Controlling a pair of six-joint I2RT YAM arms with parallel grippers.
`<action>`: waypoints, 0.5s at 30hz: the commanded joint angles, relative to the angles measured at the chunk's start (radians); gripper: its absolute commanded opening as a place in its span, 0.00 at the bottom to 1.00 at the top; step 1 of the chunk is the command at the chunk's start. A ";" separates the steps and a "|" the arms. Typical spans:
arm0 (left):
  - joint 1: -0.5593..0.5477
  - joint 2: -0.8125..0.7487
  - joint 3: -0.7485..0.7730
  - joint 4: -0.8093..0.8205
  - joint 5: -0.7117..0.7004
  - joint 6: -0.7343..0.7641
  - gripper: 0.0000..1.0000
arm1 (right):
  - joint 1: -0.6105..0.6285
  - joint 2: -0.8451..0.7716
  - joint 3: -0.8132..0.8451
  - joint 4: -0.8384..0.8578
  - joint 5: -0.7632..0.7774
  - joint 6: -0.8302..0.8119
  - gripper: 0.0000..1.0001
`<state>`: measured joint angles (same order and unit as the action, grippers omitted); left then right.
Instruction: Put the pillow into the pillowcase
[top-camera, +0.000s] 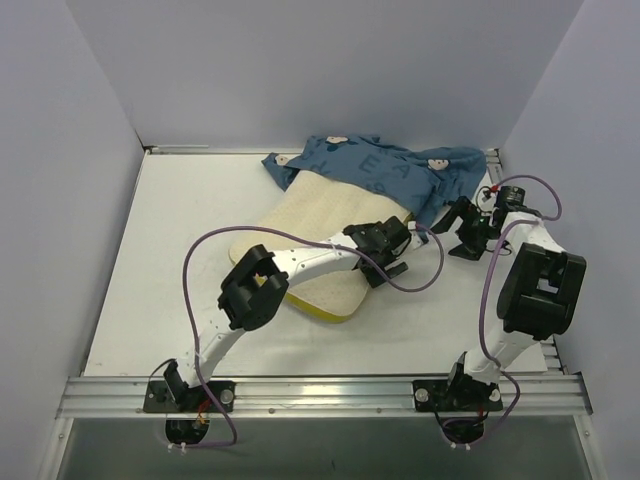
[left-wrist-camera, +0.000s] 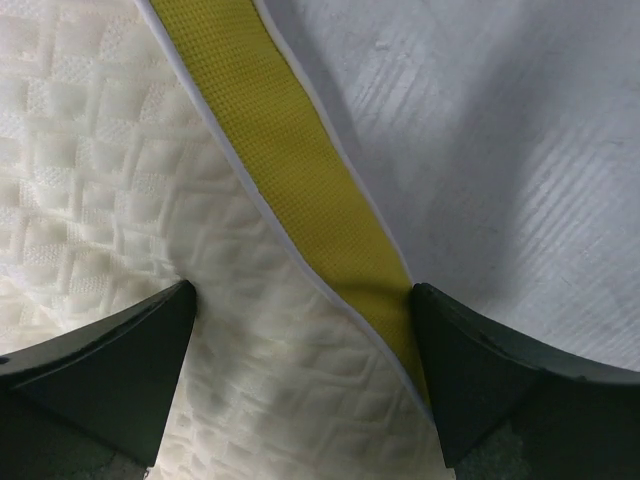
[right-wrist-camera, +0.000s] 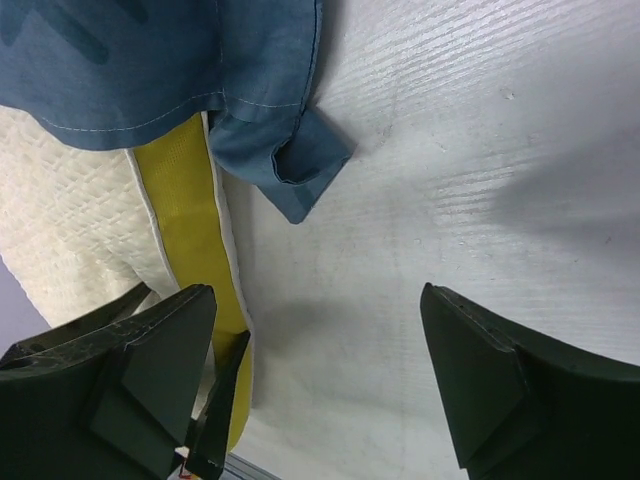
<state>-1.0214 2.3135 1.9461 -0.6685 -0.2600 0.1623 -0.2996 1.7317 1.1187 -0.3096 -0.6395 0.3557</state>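
Observation:
The cream quilted pillow (top-camera: 300, 225) lies on the table, its far end tucked into the blue printed pillowcase (top-camera: 385, 170) at the back. My left gripper (top-camera: 380, 255) is open and sits low over the pillow's right edge. In the left wrist view (left-wrist-camera: 303, 300) its jaws straddle the quilted face (left-wrist-camera: 100, 180) and the yellow edge band (left-wrist-camera: 290, 180). My right gripper (top-camera: 468, 240) is open and empty over bare table, just right of the pillowcase's hem. In the right wrist view (right-wrist-camera: 315, 330) the pillowcase (right-wrist-camera: 150, 60) and the pillow's yellow edge (right-wrist-camera: 185, 210) lie to its left.
White walls close in the table (top-camera: 180, 300) on the left, back and right. A metal rail (top-camera: 320, 392) runs along the near edge. Purple cables loop from both arms above the table.

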 joint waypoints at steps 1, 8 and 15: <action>0.035 0.007 0.017 0.014 -0.042 -0.063 0.97 | 0.008 -0.023 -0.011 -0.005 0.003 -0.006 0.87; 0.142 -0.156 -0.039 -0.042 0.290 -0.060 0.00 | 0.065 0.058 0.003 0.021 0.057 -0.008 0.86; 0.228 -0.181 0.097 -0.167 0.567 -0.050 0.00 | 0.197 0.175 0.076 0.052 0.156 -0.047 0.83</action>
<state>-0.8146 2.1849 1.9587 -0.7776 0.1474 0.1184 -0.1532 1.8671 1.1519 -0.2657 -0.5598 0.3408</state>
